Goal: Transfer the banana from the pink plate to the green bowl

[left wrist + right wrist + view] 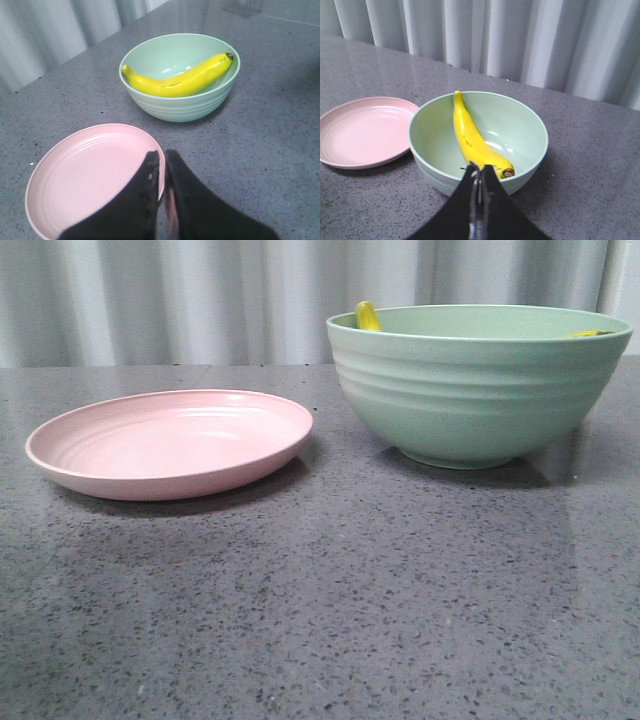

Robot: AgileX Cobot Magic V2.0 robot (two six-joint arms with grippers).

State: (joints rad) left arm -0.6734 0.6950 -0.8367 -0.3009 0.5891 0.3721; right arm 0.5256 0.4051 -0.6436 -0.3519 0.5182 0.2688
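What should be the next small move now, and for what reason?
Probably just draw both arms back and stop. The banana already lies inside the green bowl, its ends on the rim, and the pink plate holds nothing. Both the left gripper and the right gripper look shut on nothing.

left gripper (162, 159) fingers pressed together — right gripper (481, 172) likewise, empty

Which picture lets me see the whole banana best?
The left wrist view: the banana lies across the green bowl, seen whole from tip to tip. The right wrist view shows it too, but the right gripper covers part of one end. The front view shows only its tips above the rim.
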